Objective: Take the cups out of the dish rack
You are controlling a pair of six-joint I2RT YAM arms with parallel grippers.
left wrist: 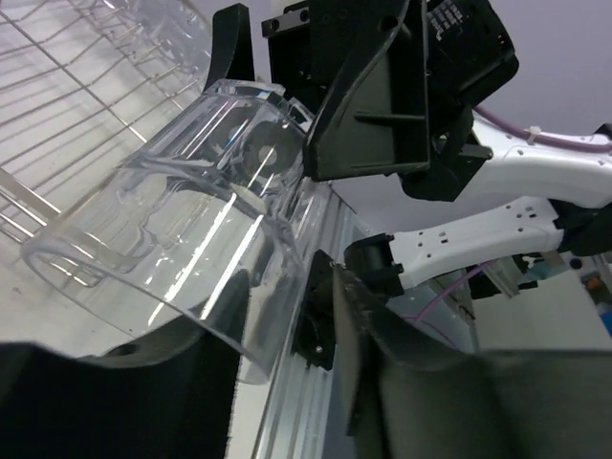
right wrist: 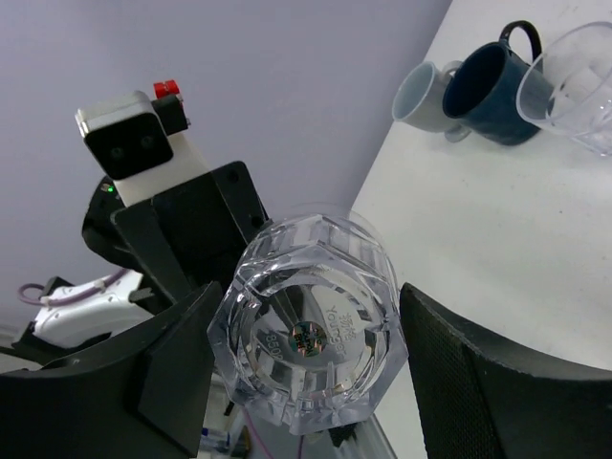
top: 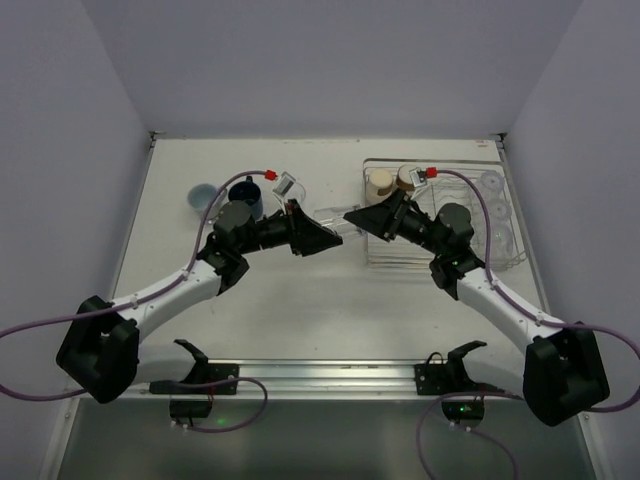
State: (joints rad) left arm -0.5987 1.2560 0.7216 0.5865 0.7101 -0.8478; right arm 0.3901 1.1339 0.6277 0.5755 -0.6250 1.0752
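**Q:** Where is the clear tumbler (top: 335, 215) sitting?

**A:** It is hanging on its side in the air above the counter (top: 300, 310). It is lying just left of the dish rack (top: 400, 262), between the two arms.

**Q:** What is holding it?

**A:** The right gripper (top: 358, 216) is clamping its fingers (right wrist: 172, 363) on the thick base. The mouth is facing the left gripper (top: 328, 230), whose fingers (left wrist: 115, 402) are standing either side of the rim. Whether they are touching the glass cannot be told.

**Q:** What is lying around it?

**A:** Two brown cups (top: 379, 182) with cream tops are standing at the rack's far left corner. More clear glasses (top: 497, 212) are sitting along its right side. Left of the arms, a navy mug (top: 245, 192), a light blue mug (top: 203, 197) and a second tumbler (top: 290, 185) are resting close together on the counter, well apart from the rack.
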